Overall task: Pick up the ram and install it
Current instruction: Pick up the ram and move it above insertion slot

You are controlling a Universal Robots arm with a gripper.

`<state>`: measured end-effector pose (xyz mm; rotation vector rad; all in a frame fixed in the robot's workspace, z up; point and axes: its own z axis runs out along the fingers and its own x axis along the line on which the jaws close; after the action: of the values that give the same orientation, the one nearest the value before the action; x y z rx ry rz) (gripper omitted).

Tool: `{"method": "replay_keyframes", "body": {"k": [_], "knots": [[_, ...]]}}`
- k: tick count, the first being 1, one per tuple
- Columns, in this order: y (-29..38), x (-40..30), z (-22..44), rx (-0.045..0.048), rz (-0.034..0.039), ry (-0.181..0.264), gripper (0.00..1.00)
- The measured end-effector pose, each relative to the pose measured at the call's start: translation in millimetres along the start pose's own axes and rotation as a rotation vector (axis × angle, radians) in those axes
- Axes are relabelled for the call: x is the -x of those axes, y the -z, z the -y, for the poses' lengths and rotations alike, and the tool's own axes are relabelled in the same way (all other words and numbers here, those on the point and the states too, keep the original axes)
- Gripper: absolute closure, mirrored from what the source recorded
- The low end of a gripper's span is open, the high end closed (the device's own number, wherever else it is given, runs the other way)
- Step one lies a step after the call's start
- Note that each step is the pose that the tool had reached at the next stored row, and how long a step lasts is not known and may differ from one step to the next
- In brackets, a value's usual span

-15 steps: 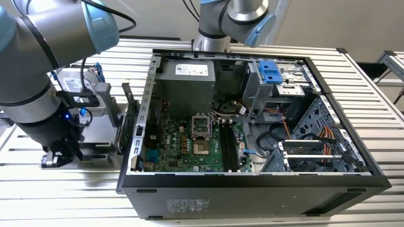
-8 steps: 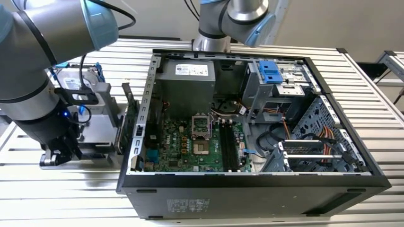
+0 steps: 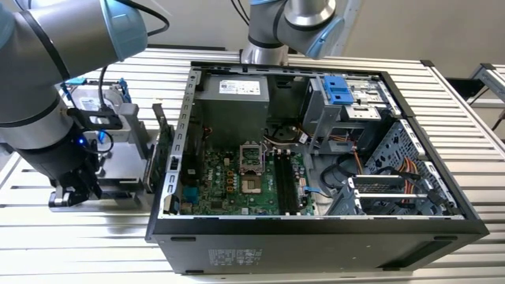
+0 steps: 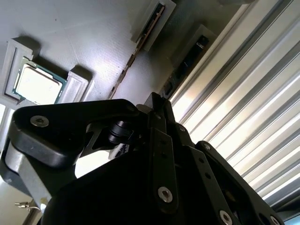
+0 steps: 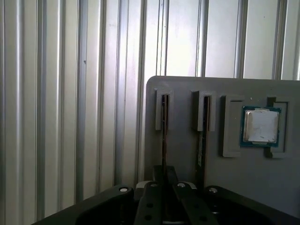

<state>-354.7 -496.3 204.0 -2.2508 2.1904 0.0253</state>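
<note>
The ram (image 5: 164, 136) is a thin stick standing on edge in a slot of the grey parts holder (image 5: 187, 154); in the second wrist view the ram (image 4: 133, 58) runs up to my fingertips. My gripper (image 5: 164, 171) sits low over that slot, its fingers drawn close together around the stick's near end, also seen in the gripper (image 4: 157, 101) of the second wrist view. In the exterior view my gripper (image 3: 75, 192) hangs over the holder (image 3: 118, 168) at the exterior view's left of the open computer case (image 3: 316, 242). Black memory slots (image 3: 285, 183) lie on the motherboard.
A second stick (image 5: 205, 131) stands in the neighbouring slot, and a processor chip (image 5: 261, 125) lies in a pocket beyond it. A tall card (image 3: 162, 148) and a hard drive with blue bracket (image 3: 94, 100) stand on the holder beside the case wall. Ribbed metal table (image 3: 79, 248) all around.
</note>
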Motion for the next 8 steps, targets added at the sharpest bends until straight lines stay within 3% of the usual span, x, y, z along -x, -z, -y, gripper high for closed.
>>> {"method": "replay_keyframes", "body": {"k": [8], "knots": [[1.0,0.0,-0.1,0.0001,-0.0003,0.000,1.00]]}}
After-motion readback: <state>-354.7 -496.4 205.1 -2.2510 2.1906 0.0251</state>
